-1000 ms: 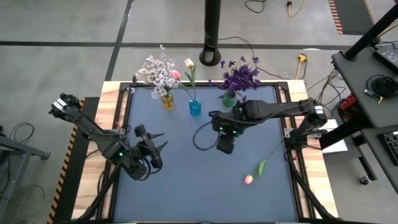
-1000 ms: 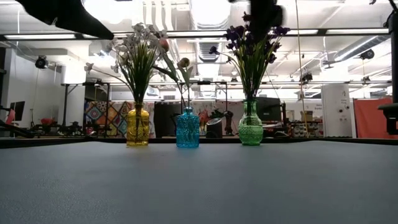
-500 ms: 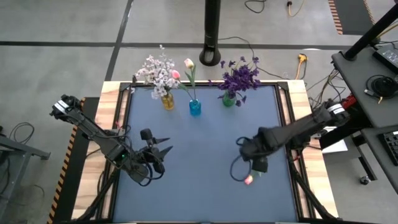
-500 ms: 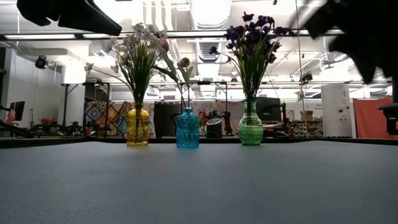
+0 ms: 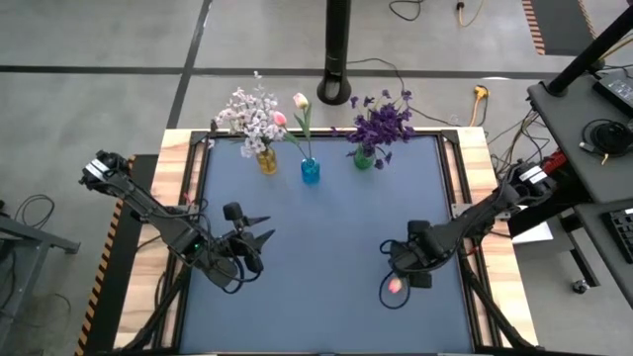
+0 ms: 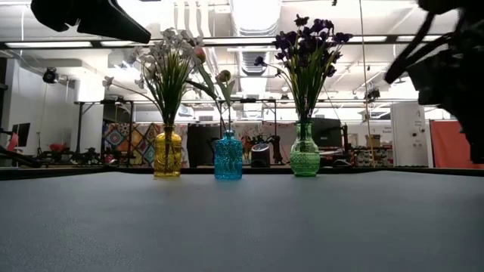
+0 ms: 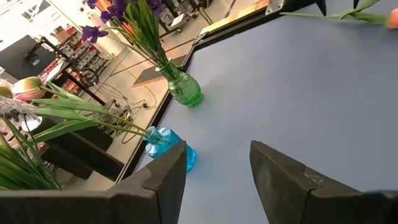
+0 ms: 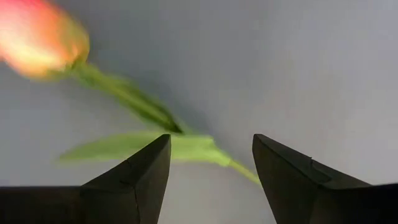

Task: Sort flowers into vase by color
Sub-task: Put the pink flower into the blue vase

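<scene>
The blue-grey table (image 5: 326,237) still carries one pink tulip (image 5: 396,286), well apart from the blue vase (image 5: 311,170). Your right gripper (image 5: 412,273) hovers over its stem, fingers parted — close off-centre and the thin stem slips. Left gripper (image 5: 259,237) waits open.

We're seeing three vases standing in a row along the tabletop's (image 5: 326,227) far edge: left vase (image 5: 267,161), middle vase (image 5: 311,170), right vase (image 5: 363,158), each w/ stems in it. One loose tulip (image 5: 396,286) is lying on the tabletop near the front right, under the right pincer (image 5: 410,269). The left pincer (image 5: 259,237) is hanging over the front left, well apart from the vases.
</scene>
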{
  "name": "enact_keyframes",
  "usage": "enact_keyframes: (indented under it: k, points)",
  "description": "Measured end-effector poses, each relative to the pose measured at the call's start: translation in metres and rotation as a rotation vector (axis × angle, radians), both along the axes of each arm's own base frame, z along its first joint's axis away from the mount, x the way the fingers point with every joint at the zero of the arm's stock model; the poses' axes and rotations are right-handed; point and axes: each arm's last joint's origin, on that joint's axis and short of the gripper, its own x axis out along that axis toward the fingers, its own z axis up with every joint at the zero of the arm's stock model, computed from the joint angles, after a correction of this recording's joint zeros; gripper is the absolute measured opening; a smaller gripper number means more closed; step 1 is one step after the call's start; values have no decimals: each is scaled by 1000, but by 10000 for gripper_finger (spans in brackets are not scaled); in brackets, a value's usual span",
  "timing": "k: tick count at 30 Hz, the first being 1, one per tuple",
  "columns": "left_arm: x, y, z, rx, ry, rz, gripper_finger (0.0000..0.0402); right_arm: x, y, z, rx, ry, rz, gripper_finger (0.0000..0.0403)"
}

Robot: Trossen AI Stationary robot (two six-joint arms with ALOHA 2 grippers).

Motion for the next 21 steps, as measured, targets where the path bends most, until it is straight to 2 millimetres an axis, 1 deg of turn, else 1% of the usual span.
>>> enact_keyframes:
  k: [4,8,12,15,18,21]
  points:
    - [0,0,1,-12,-12,2,160,-6,6,-7,0,29,37,219]
    - [3,-2,4,-45,-52,1,160,-8,11,-22,-39,60,74,219]
    - [6,-5,17,-101,-85,-11,160,-5,13,-34,-66,101,117,219]
    - [8,-8,26,-140,-91,-40,160,-3,14,-39,-67,111,152,218]
    - [9,-9,30,-162,-94,-58,160,-2,15,-41,-67,116,165,203]
    - [9,-9,31,-176,-102,-54,160,-2,15,-41,-58,111,164,173]
